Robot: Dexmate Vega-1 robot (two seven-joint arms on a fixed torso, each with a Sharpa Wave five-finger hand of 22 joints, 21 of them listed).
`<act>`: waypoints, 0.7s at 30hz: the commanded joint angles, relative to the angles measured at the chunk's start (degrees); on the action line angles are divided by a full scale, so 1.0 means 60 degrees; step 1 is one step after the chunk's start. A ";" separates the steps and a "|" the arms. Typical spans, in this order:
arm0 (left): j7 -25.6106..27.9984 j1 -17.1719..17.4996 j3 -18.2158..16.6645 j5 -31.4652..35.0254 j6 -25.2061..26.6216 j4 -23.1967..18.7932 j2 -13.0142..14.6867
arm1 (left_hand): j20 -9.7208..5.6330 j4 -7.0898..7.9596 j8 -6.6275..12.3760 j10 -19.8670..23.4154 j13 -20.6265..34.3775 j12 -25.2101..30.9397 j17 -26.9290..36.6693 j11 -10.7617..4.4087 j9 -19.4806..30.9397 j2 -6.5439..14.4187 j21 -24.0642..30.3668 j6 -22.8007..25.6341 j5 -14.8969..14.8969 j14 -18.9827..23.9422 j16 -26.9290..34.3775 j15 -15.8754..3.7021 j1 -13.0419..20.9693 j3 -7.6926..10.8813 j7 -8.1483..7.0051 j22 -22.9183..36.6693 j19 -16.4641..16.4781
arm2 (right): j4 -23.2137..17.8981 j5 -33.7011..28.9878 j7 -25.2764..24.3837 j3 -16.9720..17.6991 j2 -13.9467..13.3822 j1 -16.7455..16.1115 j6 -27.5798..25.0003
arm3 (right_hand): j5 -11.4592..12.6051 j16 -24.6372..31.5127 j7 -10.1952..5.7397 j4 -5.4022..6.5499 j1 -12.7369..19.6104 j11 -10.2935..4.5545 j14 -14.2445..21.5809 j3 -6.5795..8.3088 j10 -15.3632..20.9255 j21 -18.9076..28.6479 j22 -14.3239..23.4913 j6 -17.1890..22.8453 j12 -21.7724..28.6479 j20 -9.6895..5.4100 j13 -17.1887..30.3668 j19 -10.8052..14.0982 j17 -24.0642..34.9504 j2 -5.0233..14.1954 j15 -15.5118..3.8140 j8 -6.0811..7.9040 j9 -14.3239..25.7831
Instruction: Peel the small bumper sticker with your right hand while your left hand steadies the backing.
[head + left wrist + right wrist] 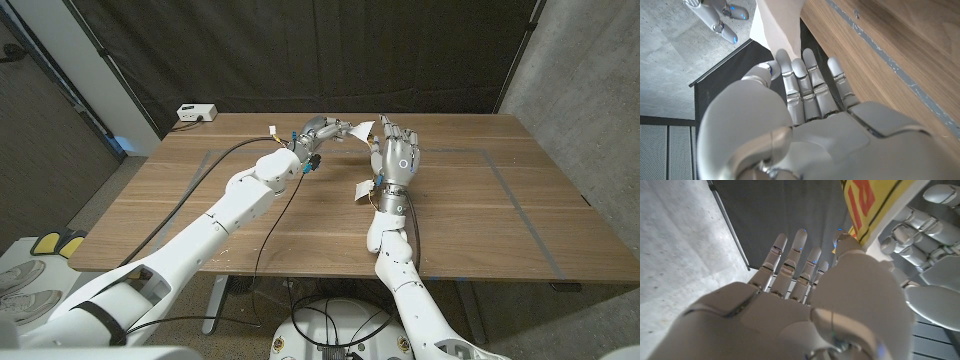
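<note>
Near edge of the wooden worktop (300,230): carrying both arms, entering from the bottom corners and converging past mid-depth.

Right hand (397,152): standing upright above the worktop, back facing the head camera, fingers (790,262) extending nearly straight and lying close together. Thumb tip close to the lower edge of the bumper sticker (867,202) in the right wrist view; not pinching it yet.

Bumper sticker: showing yellow with red lettering on its face, hanging in the air between the two hands, raised off the worktop. White backing (777,25) showing from the left wrist view.

Left hand (318,133): sitting just beside the right hand, at similar depth, fingers (810,85) lying side by side and closing with the thumb on the white backing.

Further back, near the far left corner: small white box (195,113) lying on the worktop with a cable attached.
</note>
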 commanded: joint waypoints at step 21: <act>-0.0344 -0.0334 0.0044 -0.0535 0.0306 0.0259 -0.0066 | 0.0032 -0.0647 0.0321 0.0385 0.0138 -0.0166 0.0235 -0.0402 -0.0108 0.0052 0.0223 -0.0078 0.0261 0.0166 -0.0059 -0.0581 -0.0083 0.1121 0.0019 0.0009 -0.0110 | -0.0148 0.0051 0.0000 -0.2109 -0.2504 0.0529 -0.1803 | -0.0568 0.0890 0.0131 0.0397 0.0767 -0.0048 0.0121 -0.1191 0.1360 -0.0107 0.0078 0.5593 0.0465 -0.0129 -0.0075 -0.0315 0.0291 0.0944 -0.1526 0.0655 -0.0902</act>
